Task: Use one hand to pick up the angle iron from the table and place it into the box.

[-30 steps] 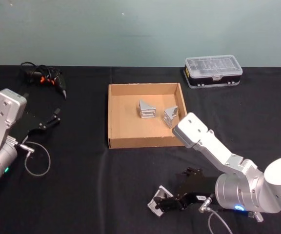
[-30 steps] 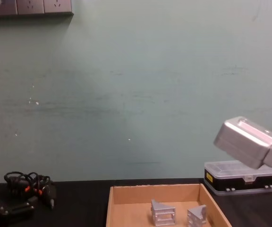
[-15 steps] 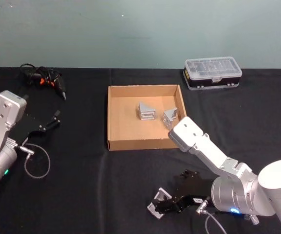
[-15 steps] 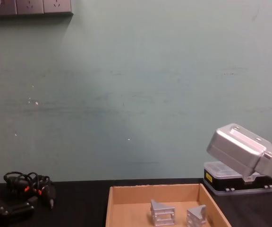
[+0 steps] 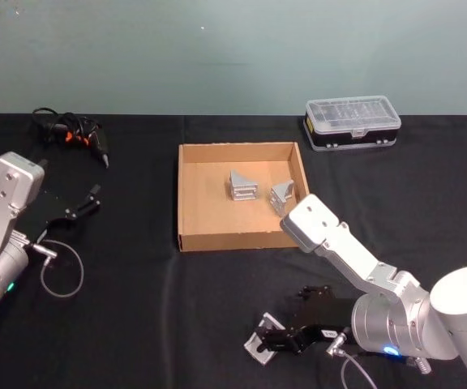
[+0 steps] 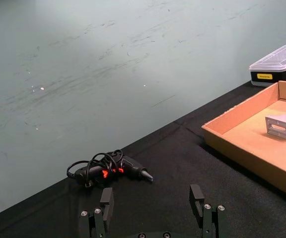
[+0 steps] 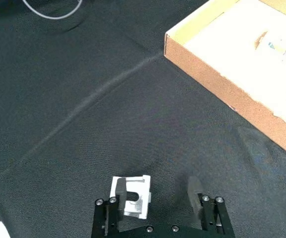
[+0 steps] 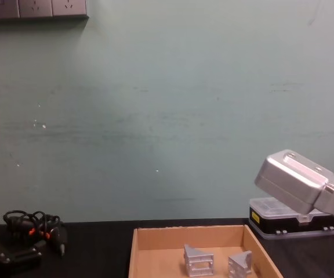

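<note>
One silver angle iron point(image 5: 257, 347) lies on the black table point(image 5: 136, 316), near its front edge. My right gripper point(image 5: 276, 335) is low over it and open. In the right wrist view the angle iron point(image 7: 131, 196) sits between the fingers, close against one finger point(image 7: 116, 199), with a wide gap to the other. The tan cardboard box point(image 5: 191, 203) stands mid-table and holds two more angle irons point(image 5: 243, 184) point(image 5: 282, 195). My left gripper point(image 5: 86, 200) rests open at the table's left side.
A clear-lidded plastic case point(image 5: 353, 121) stands behind the box to the right. A black glue gun with its cable point(image 5: 75, 131) lies at the back left. A loose cable loop point(image 5: 62, 274) trails by the left arm. My right arm's elbow link point(image 5: 319, 227) hangs over the box's front right corner.
My right arm's elbow link has shifted a little to the left and the gripper has settled slightly nearer around the angle iron. The left arm has not moved.
</note>
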`<state>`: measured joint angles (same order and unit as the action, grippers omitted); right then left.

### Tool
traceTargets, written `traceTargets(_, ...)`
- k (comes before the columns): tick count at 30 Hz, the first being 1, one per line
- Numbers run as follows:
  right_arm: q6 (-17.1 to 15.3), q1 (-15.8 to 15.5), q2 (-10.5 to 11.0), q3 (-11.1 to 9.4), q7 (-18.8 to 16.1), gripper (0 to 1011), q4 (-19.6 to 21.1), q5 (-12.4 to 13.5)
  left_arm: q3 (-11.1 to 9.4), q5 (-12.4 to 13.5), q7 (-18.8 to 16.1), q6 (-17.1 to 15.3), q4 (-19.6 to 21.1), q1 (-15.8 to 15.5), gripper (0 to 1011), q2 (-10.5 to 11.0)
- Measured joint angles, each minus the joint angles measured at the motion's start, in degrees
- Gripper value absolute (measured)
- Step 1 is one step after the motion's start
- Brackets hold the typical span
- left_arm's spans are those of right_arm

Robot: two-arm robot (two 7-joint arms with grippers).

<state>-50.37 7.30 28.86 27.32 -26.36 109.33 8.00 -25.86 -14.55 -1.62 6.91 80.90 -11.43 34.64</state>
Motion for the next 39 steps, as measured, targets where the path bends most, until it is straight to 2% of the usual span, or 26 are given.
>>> traceTargets(1, 0.00, 0.00, 0.00, 0.00, 0.00, 810, 0.00, 0.00, 0.00, 0.00, 0.00, 0.00, 0.00, 0.00, 1005, 0.00)
traceTargets(2, 0.01, 0.00, 0.01, -0.01, 0.00, 748, 0.01, 0.01, 0.00, 0.00, 0.00, 0.00, 0.00, 0.00, 1005, 0.00)
traceTargets(5, 0.02, 0.00, 0.02, -0.04, -0.01, 678, 0.03, 0.03, 0.00, 0.00, 0.00, 0.00, 0.00, 0.00, 1005, 0.00)
traceTargets(7, 0.03, 0.00, 0.03, -0.05, -0.01, 591, 0.05, 0.03, 0.00, 0.00, 0.00, 0.00, 0.00, 0.00, 1005, 0.00)
traceTargets(8, 0.03, 0.00, 0.03, -0.05, -0.01, 591, 0.05, 0.03, 0.00, 0.00, 0.00, 0.00, 0.00, 0.00, 1005, 0.00)
traceTargets(12, 0.03, 0.00, 0.05, -0.06, -0.01, 424, 0.08, 0.05, 0.00, 0.00, 0.00, 0.00, 0.00, 0.00, 1005, 0.00)
traceTargets(14, 0.03, 0.00, 0.05, -0.06, -0.01, 385, 0.08, 0.06, 0.00, 0.00, 0.00, 0.00, 0.00, 0.00, 1004, 0.00)
traceTargets(19, 0.03, 0.00, 0.05, -0.06, -0.01, 224, 0.08, 0.08, 0.00, 0.00, 0.00, 0.00, 0.00, 0.00, 1005, 0.00)
traceTargets(20, 0.03, 0.00, 0.05, -0.06, -0.01, 164, 0.08, 0.08, 0.00, 0.00, 0.00, 0.00, 0.00, 0.00, 1005, 0.00)
traceTargets(22, 0.02, 0.00, 0.05, -0.06, -0.01, 132, 0.08, 0.09, 0.00, 0.00, 0.00, 0.00, 0.00, 0.00, 1005, 0.00)
traceTargets(23, 0.02, 0.00, 0.05, -0.06, -0.03, 85, 0.09, 0.10, 0.00, 0.00, 0.00, 0.00, 0.00, 0.00, 1005, 0.00)
traceTargets(26, 0.03, 0.00, 0.05, -0.06, -0.03, 53, 0.09, 0.11, 0.01, 0.00, 0.00, 0.00, 0.00, 0.00, 1005, 0.00)
traceTargets(35, 0.10, -0.11, 0.02, -0.18, -0.01, 53, 0.13, 0.06, 0.00, 0.00, 0.00, 0.00, 0.00, 0.00, 1005, 0.00)
traceTargets(39, 1.85, -1.46, -0.40, -1.90, 0.48, 52, 1.67, -0.30, 0.00, 0.00, 0.00, 0.00, 0.00, 0.00, 1005, 0.00)
